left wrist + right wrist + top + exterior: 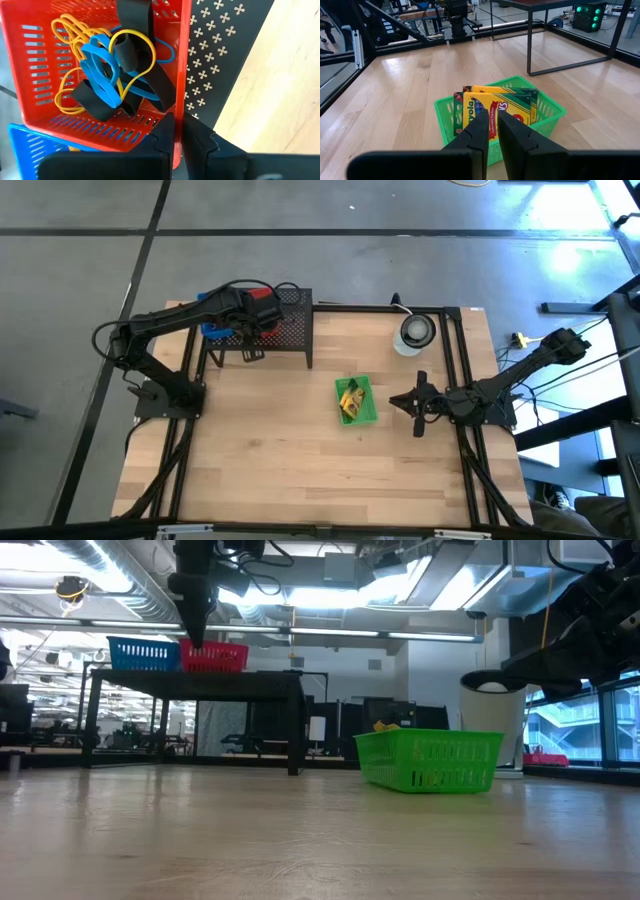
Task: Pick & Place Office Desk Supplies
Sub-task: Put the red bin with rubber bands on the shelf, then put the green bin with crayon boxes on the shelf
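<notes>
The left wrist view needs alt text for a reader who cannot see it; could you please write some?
A red slotted basket holds a tangle of yellow rubber bands, blue rubber bands and wide black bands. The left gripper grips its rim, fingers nearly together. The basket sits on a black perforated rack beside a blue basket, with the wooden table beyond.

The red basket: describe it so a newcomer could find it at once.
Start at the black perforated rack at the table's far left corner. Two baskets sit side by side on top, under the left gripper. The red basket holds yellow and blue rubber bands; its neighbour is blue.
</notes>
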{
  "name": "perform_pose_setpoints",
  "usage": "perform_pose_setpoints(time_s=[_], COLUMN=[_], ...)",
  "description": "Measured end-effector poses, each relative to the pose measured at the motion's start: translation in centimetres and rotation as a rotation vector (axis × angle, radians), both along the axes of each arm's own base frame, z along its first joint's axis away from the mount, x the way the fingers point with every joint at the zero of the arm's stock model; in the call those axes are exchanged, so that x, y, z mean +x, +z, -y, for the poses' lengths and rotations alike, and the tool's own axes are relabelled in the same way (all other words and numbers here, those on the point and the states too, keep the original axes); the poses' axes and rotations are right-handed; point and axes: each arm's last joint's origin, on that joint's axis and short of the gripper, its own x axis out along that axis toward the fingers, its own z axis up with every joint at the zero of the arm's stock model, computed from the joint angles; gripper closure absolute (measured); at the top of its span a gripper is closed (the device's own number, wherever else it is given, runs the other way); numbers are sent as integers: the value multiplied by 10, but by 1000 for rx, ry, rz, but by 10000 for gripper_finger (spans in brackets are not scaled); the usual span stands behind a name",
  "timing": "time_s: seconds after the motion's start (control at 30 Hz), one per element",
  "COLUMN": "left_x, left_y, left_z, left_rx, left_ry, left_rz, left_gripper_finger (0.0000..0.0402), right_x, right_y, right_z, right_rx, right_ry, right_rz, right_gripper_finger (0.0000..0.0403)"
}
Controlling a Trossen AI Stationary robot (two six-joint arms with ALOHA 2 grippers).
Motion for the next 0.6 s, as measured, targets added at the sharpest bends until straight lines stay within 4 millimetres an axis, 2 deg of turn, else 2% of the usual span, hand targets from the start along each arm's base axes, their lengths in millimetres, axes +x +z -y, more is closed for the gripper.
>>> perform_pose_setpoints(time_s=[0.37, 0.6], left_x=[3, 8], left_y=[0, 7], left_z=[6, 17], left_rx=[-2, 82], left_ry=[5, -31], left_rz=[15, 16], left_gripper_finger=[327, 296], right_x=[0, 0], right_y=[0, 0], right_z=[0, 0], right_rx=[0, 0], right_ry=[0, 0], right_rz=[0, 0], right_gripper_finger=[362, 362])
